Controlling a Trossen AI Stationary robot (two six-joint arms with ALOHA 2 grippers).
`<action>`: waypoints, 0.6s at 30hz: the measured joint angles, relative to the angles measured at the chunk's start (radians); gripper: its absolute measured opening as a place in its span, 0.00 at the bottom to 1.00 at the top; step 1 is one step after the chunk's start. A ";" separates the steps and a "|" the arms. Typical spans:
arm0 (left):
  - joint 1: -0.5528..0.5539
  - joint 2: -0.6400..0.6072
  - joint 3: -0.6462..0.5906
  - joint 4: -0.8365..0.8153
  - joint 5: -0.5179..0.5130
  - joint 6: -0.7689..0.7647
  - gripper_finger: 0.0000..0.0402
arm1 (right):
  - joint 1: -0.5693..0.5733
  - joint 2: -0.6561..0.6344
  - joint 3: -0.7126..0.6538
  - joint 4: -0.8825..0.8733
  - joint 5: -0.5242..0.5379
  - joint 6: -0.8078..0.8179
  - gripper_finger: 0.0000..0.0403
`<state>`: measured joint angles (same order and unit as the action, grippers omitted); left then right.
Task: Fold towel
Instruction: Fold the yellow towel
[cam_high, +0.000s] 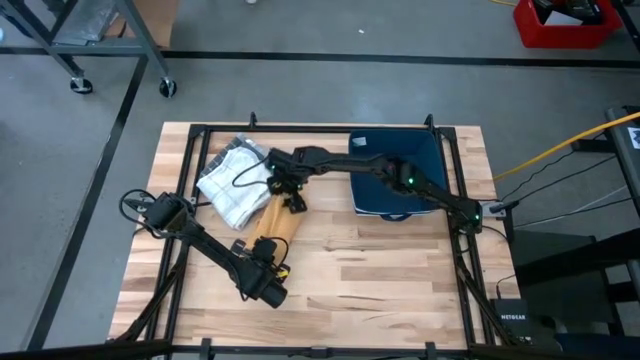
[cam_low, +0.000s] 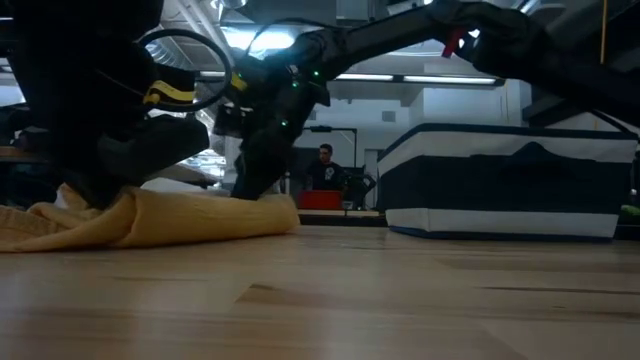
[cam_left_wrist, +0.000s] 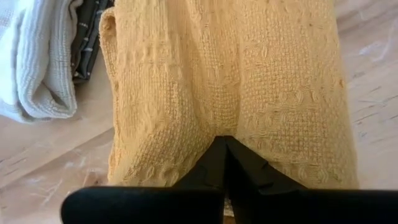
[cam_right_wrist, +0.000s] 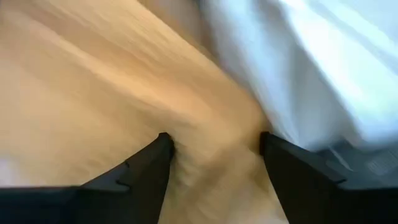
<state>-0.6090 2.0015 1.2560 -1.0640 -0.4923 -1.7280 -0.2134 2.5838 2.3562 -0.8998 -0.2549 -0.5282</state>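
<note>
So my yellow towel (cam_high: 278, 222) is lying as a narrow folded strip on the wooden surface (cam_high: 380, 270), just beside a pile of white cloths (cam_high: 232, 180). My left claw (cam_left_wrist: 225, 149) is pinched fully shut and pressed on the near end of the towel; can't tell if it's got any cloth. My right claw (cam_right_wrist: 214, 146) has its fingers spread wide at the far end, nothing gripped. I reckon the trick is closing on the whole edge, not just the top layer, before folding.
</note>
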 joint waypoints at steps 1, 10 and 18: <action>0.000 0.000 0.000 0.001 0.000 0.000 0.00 | -0.009 0.000 0.000 -0.005 0.004 0.002 0.63; -0.013 0.001 0.000 0.012 0.011 -0.007 0.00 | -0.086 0.000 0.000 -0.117 0.037 0.004 0.63; -0.018 0.003 0.000 0.008 0.001 0.001 0.01 | -0.104 -0.012 -0.001 -0.179 -0.046 0.019 0.63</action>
<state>-0.6271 2.0041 1.2558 -1.0564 -0.4909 -1.7266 -0.3171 2.5722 2.3554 -1.0788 -0.3009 -0.5092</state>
